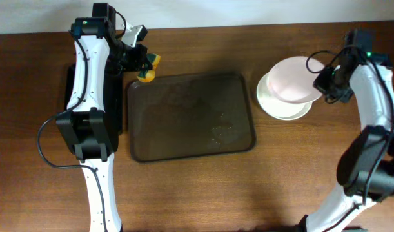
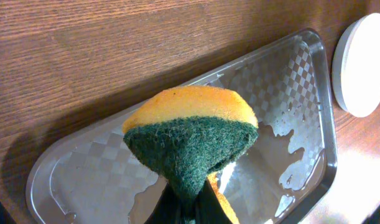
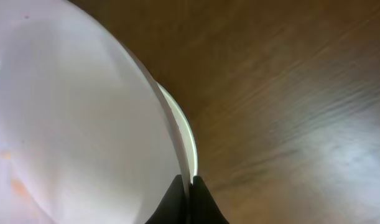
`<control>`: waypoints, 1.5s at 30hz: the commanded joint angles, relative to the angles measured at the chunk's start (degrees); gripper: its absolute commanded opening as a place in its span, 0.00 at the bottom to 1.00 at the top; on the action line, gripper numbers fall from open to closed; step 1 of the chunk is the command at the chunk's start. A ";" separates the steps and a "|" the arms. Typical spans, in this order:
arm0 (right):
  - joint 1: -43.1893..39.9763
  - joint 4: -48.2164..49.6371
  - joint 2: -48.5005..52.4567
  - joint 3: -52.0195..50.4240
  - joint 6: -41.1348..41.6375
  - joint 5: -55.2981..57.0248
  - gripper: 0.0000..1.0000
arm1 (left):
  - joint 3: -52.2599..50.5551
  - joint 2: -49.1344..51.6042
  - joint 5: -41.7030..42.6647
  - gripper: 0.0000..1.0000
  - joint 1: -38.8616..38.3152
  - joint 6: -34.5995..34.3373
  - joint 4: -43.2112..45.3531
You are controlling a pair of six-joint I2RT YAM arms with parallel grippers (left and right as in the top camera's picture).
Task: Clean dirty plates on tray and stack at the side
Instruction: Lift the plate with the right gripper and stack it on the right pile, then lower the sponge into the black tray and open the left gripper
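My left gripper [image 1: 138, 64] is shut on a yellow sponge with a green scouring side [image 1: 148, 68], above the far left corner of the dark brown tray [image 1: 190, 135]. The left wrist view shows the sponge [image 2: 190, 130] pinched in the jaws [image 2: 190, 208] over the wet tray [image 2: 96, 168]. My right gripper [image 1: 325, 80] is shut on the rim of a white plate [image 1: 293, 80], tilted over the white plate stack [image 1: 284, 109] to the right of the tray. The right wrist view shows the jaws [image 3: 188, 186] on the held plate [image 3: 71, 124], with faint orange marks.
The tray holds no plates, only water patches [image 1: 222, 132]. A black tray [image 1: 69, 80] lies partly hidden under my left arm. The plate stack also shows in the left wrist view [image 2: 361, 65]. Brown wooden table all around.
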 commanded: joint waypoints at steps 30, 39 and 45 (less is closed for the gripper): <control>7.78 -5.75 -6.60 2.51 -2.75 -3.91 0.70 | -9.62 -4.44 -28.87 0.99 8.37 -10.27 -2.27; 8.33 -7.58 -18.80 2.51 -5.20 -3.93 0.72 | 24.39 -8.90 -28.98 0.99 8.35 -10.21 -15.26; 8.39 -13.05 -34.29 2.51 -7.26 -4.33 0.73 | 25.62 -9.07 -29.11 0.99 8.37 -10.21 -15.26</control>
